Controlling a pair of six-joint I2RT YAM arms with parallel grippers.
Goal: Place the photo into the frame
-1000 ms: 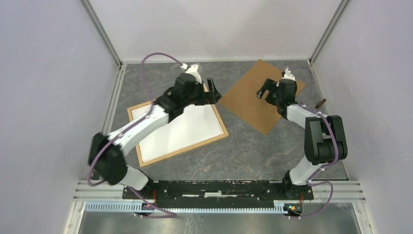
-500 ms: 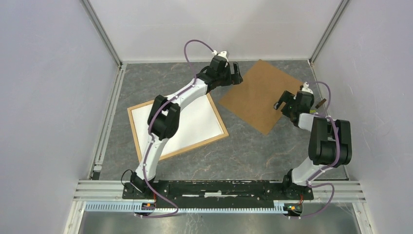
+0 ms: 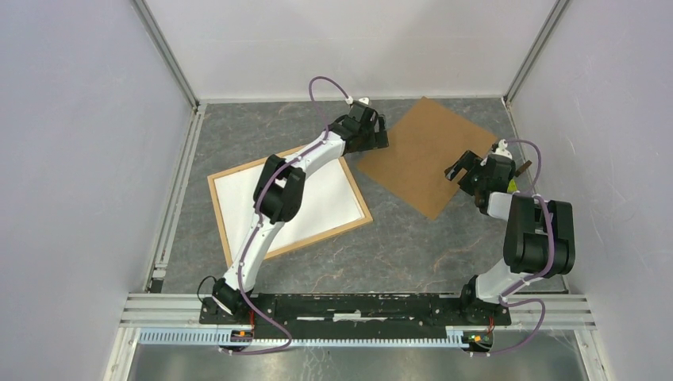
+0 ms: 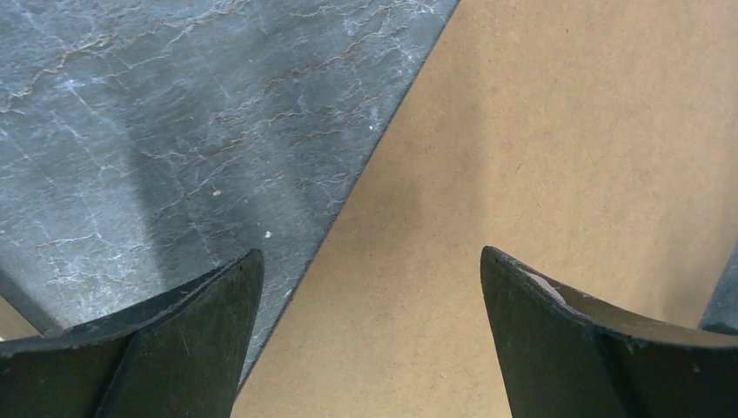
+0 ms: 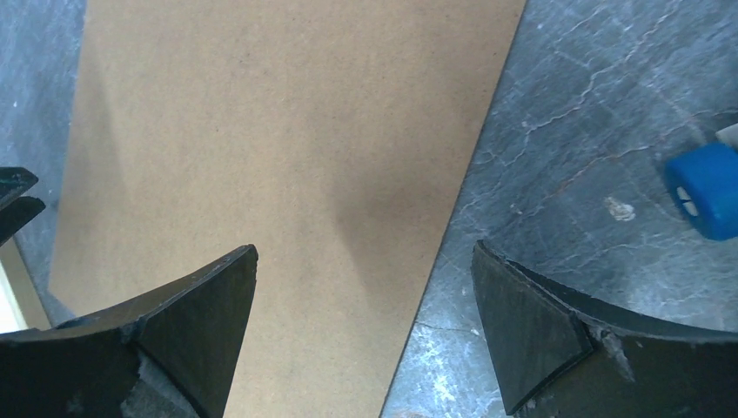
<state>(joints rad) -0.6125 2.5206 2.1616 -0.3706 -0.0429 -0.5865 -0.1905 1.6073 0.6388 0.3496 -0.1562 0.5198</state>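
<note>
I see the frame (image 3: 325,236) lying flat just left of the brown board (image 3: 424,155), white inside. Its long axis runs crosswise, the right end angled away toward the board. A strip of grey table (image 3: 397,238) shows between their near corners. My left gripper (image 4: 370,261) hangs spread wide over the board's left edge. My right gripper (image 5: 365,252) is spread wide over the board's near-right edge. Both hold nothing.

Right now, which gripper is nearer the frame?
Left. The left gripper hangs open over the left edge of the brown board, beside the far right corner of the frame. The right gripper, open, is farther, over the board's right edge.
</note>
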